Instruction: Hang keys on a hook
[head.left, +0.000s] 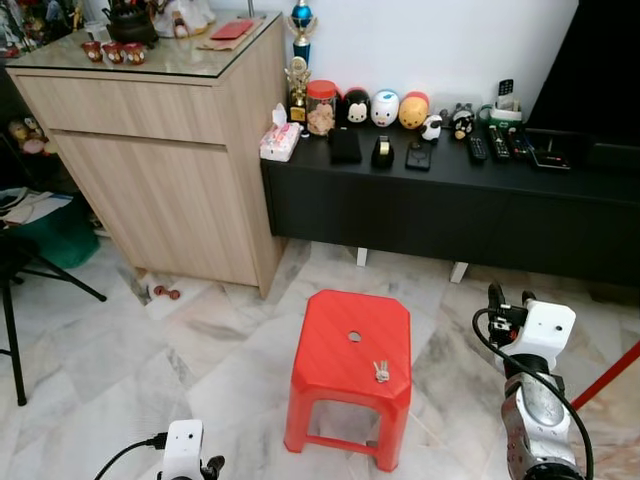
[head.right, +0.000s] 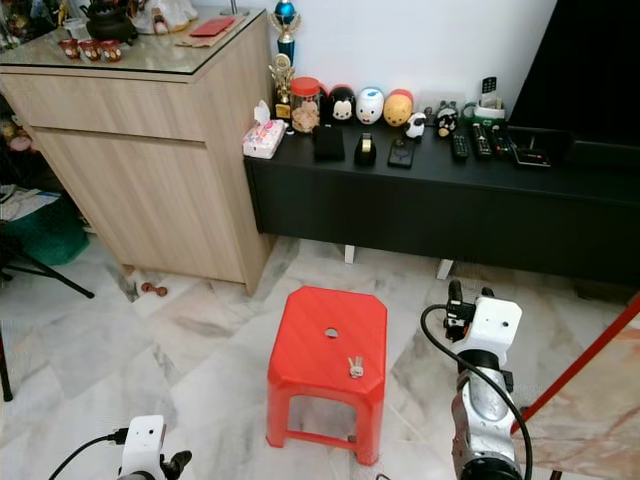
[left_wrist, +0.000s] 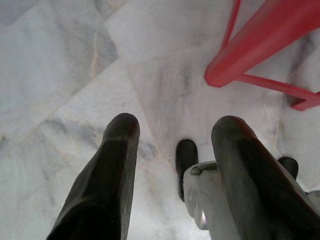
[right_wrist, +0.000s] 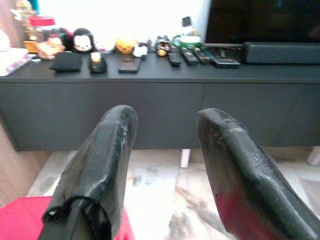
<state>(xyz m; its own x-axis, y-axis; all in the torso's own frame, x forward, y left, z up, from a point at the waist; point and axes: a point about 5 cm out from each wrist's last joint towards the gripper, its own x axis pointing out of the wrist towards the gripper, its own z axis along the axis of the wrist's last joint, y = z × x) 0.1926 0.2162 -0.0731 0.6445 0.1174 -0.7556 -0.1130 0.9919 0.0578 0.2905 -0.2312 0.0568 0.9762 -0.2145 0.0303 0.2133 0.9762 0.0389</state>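
Right gripper (right_wrist: 162, 130) parted, empty, raised at 3 o'clock of the red stool (head.left: 349, 350). Left gripper (left_wrist: 172, 132) parted too, low at 7 o'clock. Keys (head.left: 381, 372) lie on the stool top, toward 5 o'clock.

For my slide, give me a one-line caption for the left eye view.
Keys lie on a red stool before a black cabinet; the right gripper moves open beside the stool.
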